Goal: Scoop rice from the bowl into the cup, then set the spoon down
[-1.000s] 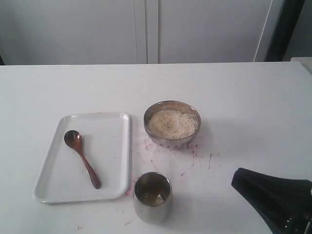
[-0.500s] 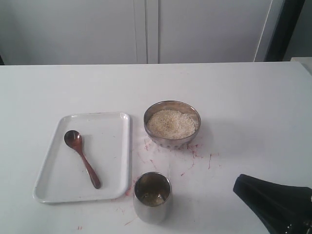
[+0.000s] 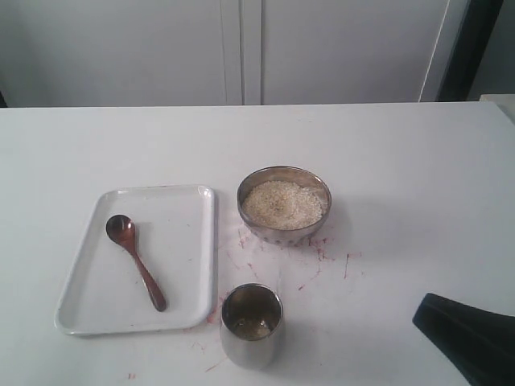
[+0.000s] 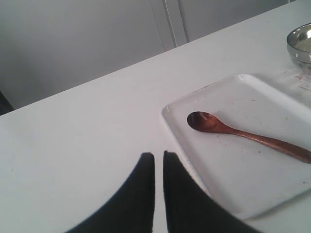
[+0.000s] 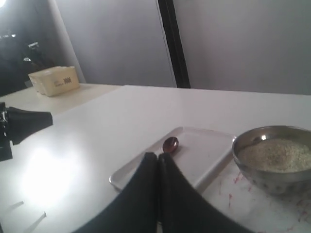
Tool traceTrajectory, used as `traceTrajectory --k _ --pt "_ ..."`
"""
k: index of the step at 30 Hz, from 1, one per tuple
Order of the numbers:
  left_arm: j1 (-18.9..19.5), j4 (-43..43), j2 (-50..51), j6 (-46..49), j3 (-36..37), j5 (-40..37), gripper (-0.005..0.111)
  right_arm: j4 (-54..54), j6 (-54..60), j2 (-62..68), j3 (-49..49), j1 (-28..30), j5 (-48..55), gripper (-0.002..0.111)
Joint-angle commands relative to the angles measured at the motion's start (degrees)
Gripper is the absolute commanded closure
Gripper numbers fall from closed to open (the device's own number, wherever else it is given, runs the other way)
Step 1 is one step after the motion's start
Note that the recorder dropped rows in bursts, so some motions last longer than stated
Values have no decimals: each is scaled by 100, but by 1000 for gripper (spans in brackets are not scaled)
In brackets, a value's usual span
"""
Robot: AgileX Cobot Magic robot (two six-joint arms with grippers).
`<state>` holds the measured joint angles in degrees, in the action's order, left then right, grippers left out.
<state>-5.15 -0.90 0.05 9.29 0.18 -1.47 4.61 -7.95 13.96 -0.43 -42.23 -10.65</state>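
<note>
Soft, even light comes from overhead and a little from the left. The bowl [image 3: 282, 235] and the cup [image 3: 249, 350] throw faint, blurred shadows to the right across the table [image 3: 402, 161], whose white top looks slightly washed out. The right wrist view is dimmer and hazy, with a bright patch of glare on the tabletop and a murky dark corner. The left gripper [image 4: 159, 156] and the right gripper [image 5: 158, 156] show as flat black shapes with soft, unfocused edges.
</note>
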Motion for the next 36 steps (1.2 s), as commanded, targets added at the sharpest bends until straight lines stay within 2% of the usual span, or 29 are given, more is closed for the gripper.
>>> traceTrajectory --k 1,8,12,21,27,36 --pt "-16 39 -5 -8 -18 35 92 101 2 -828 43 5 562 108" --pt "-16 39 -5 -8 -18 35 92 101 2 -1396 43 83 1199 108" --pt "-16 39 -5 -8 -18 35 92 101 25 -1396 43 474 1305 108" --pt "-16 39 -5 -8 -18 35 92 101 15 -1396 43 1641 1466 108" --pt "-16 39 -5 -8 -18 35 92 101 15 -1396 43 2932 1466 108" --pt "-16 39 -5 -8 -18 35 92 101 15 -1396 43 4054 1466 108"
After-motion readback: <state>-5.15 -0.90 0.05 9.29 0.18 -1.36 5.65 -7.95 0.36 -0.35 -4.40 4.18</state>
